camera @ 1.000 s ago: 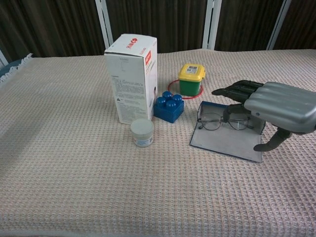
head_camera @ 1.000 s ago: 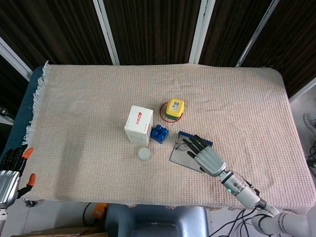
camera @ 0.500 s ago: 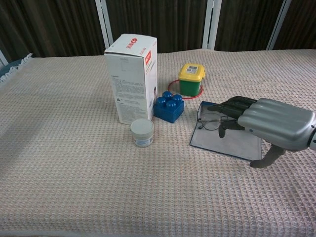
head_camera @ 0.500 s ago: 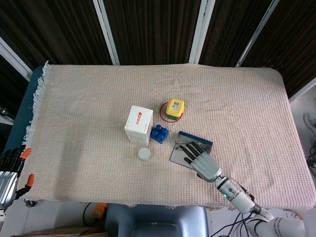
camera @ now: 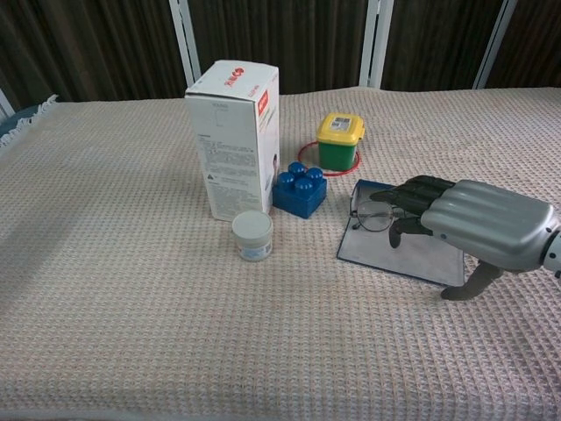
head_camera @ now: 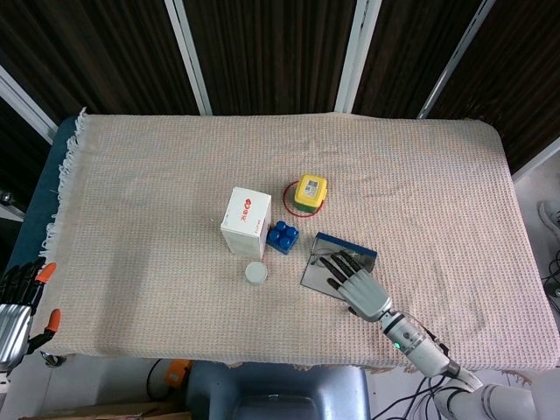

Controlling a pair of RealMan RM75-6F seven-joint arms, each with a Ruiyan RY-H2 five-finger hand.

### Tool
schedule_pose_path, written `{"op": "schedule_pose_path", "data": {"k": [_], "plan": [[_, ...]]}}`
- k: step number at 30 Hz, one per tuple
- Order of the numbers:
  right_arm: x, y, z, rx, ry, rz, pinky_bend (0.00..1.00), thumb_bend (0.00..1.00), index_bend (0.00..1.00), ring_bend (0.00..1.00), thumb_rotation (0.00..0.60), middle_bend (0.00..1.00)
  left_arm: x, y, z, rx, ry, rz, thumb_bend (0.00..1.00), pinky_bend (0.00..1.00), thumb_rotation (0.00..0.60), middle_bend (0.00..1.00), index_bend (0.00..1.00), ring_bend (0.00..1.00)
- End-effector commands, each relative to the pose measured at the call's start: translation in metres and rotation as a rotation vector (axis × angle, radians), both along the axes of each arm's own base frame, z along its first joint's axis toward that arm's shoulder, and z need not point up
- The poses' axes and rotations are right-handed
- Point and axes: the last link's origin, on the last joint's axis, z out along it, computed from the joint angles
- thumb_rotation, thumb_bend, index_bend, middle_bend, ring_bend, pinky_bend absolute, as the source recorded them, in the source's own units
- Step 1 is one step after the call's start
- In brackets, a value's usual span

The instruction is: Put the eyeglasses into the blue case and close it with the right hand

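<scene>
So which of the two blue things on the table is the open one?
The flat blue case under the right hand, with the eyeglasses lying on it. The other blue thing is a solid toy block beside the white box.

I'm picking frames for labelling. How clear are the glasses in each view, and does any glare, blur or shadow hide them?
Head view: evenly lit and sharp, but the glasses are tiny and mostly under the right hand. Chest view: the glasses are sharp, one lens clear against the open blue case; the hand hides the other. Only a soft sheen on the hand; shadows are faint.
</scene>
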Motion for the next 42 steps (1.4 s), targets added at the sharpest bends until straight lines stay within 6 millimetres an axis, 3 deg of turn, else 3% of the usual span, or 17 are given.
{"op": "schedule_pose_path", "data": {"k": [1, 12, 25, 31, 39, 42], "plan": [[-0.001, -0.002, 0.0, -0.009, 0.004, -0.003, 0.0, 0.25, 0.45, 0.0, 0.6, 0.0, 0.0, 0.0, 0.0, 0.001, 0.0, 0.0, 0.45, 0.03, 0.6, 0.0, 0.0, 0.0], [-0.014, -0.015, 0.008, -0.062, 0.04, -0.044, 0.0, 0.25, 0.45, 0.0, 0.6, 0.0, 0.0, 0.0, -0.001, 0.002, 0.003, 0.003, 0.45, 0.03, 0.6, 0.0, 0.0, 0.0], [-0.046, -0.049, 0.03, -0.179, 0.097, -0.114, 0.0, 0.25, 0.46, 0.0, 0.6, 0.0, 0.0, 0.002, -0.005, -0.01, 0.017, 0.013, 0.45, 0.03, 0.6, 0.0, 0.0, 0.0], [-0.049, -0.066, 0.033, -0.217, 0.115, -0.125, 0.0, 0.25, 0.46, 0.0, 0.6, 0.0, 0.0, 0.004, -0.007, -0.017, 0.023, 0.015, 0.45, 0.03, 0.6, 0.0, 0.0, 0.0], [-0.046, -0.077, 0.04, -0.272, 0.143, -0.079, 0.0, 0.25, 0.46, 0.0, 0.6, 0.0, 0.001, 0.004, -0.008, -0.017, 0.028, 0.015, 0.45, 0.03, 0.6, 0.0, 0.0, 0.0], [-0.053, -0.065, 0.043, -0.229, 0.144, -0.058, 0.0, 0.25, 0.46, 0.0, 0.6, 0.0, 0.001, 0.003, -0.008, -0.018, 0.027, 0.014, 0.45, 0.03, 0.6, 0.0, 0.0, 0.0]]}}
